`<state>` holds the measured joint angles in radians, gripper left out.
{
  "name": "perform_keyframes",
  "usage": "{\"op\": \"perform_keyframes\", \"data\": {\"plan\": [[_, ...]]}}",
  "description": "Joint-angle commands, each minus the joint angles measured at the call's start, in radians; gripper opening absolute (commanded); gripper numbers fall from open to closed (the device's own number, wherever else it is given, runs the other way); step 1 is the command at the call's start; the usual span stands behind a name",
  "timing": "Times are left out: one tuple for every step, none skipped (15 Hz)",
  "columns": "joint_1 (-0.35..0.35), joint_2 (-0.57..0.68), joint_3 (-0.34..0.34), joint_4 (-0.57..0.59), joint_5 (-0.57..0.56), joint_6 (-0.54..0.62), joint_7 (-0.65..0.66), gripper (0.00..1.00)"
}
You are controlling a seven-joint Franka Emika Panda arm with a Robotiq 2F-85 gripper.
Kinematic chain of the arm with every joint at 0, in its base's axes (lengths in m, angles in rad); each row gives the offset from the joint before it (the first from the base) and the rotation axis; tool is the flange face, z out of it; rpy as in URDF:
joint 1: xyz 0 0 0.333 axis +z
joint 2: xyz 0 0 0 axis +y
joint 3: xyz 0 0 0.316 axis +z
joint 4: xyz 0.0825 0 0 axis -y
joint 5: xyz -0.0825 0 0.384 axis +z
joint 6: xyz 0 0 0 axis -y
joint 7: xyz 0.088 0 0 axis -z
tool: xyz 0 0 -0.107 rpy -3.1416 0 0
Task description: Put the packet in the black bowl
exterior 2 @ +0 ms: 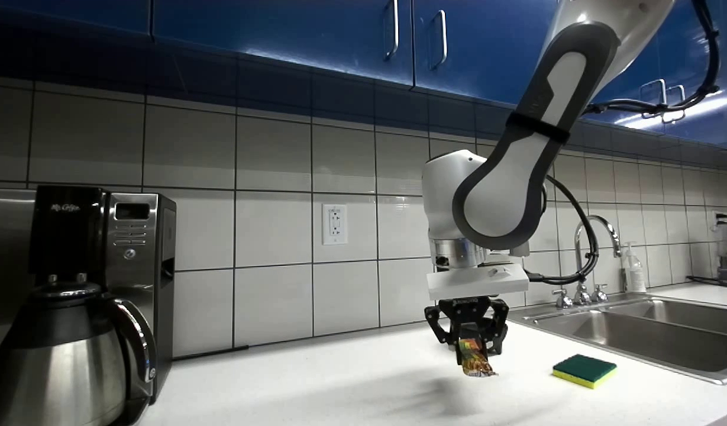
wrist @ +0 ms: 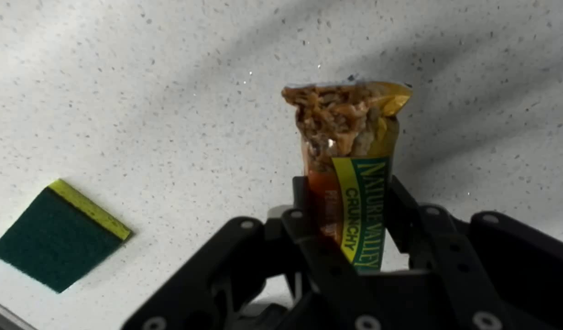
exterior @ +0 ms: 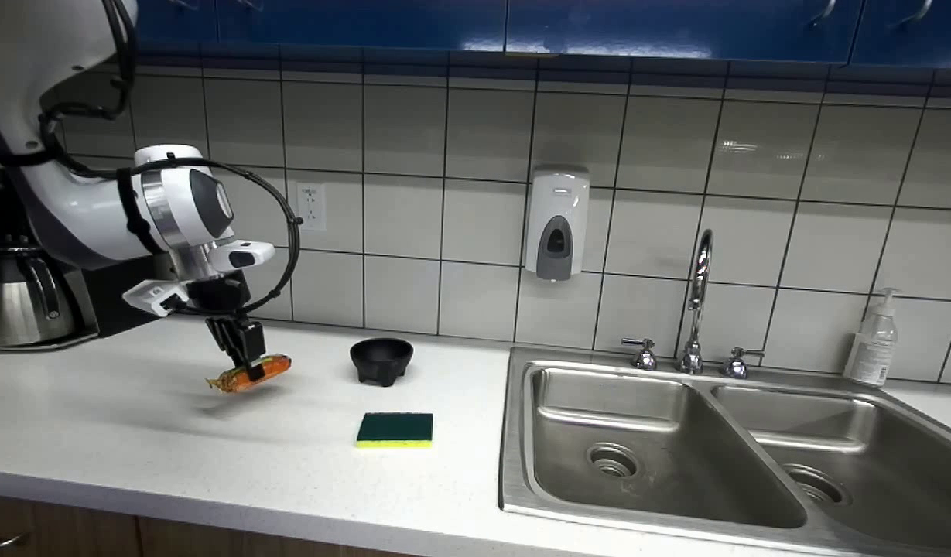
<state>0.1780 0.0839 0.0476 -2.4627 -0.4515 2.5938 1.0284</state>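
Note:
The packet is a slim orange-red wrapped bar with a green and yellow label and a brownish end. It shows in both exterior views (exterior: 235, 379) (exterior 2: 475, 359) and in the wrist view (wrist: 347, 151). My gripper (exterior: 251, 370) is shut on the packet's middle, one finger on each side, also in the wrist view (wrist: 347, 192). It holds the packet slightly tilted a little above the counter, with a shadow below. The black bowl (exterior: 381, 362) stands upright on the counter by the wall, to the right of the gripper in that exterior view. The bowl is out of the wrist view.
A green-and-yellow sponge (exterior: 395, 429) lies flat on the counter in front of the bowl; it also shows in the wrist view (wrist: 59, 236). A steel double sink (exterior: 516, 433) is farther right. A coffee maker with a steel carafe (exterior 2: 61, 361) stands at the opposite end.

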Motion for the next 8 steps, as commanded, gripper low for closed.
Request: {"op": "perform_keyframes", "data": {"plan": [[-0.031, -0.031, -0.008, 0.017, 0.015, -0.01, -0.055, 0.16], [-0.037, -0.033, -0.013, 0.024, 0.013, -0.008, -0.061, 0.16], [-0.043, -0.034, -0.017, 0.033, 0.013, -0.009, -0.069, 0.16], [-0.049, -0.036, -0.022, 0.044, 0.007, -0.012, -0.076, 0.16], [-0.055, -0.036, -0.026, 0.055, 0.006, -0.015, -0.088, 0.16], [-0.064, -0.034, -0.031, 0.068, 0.006, -0.014, -0.108, 0.16], [-0.071, -0.032, -0.035, 0.077, 0.013, -0.012, -0.133, 0.16], [-0.079, -0.03, -0.04, 0.088, 0.015, -0.011, -0.159, 0.16]]}}
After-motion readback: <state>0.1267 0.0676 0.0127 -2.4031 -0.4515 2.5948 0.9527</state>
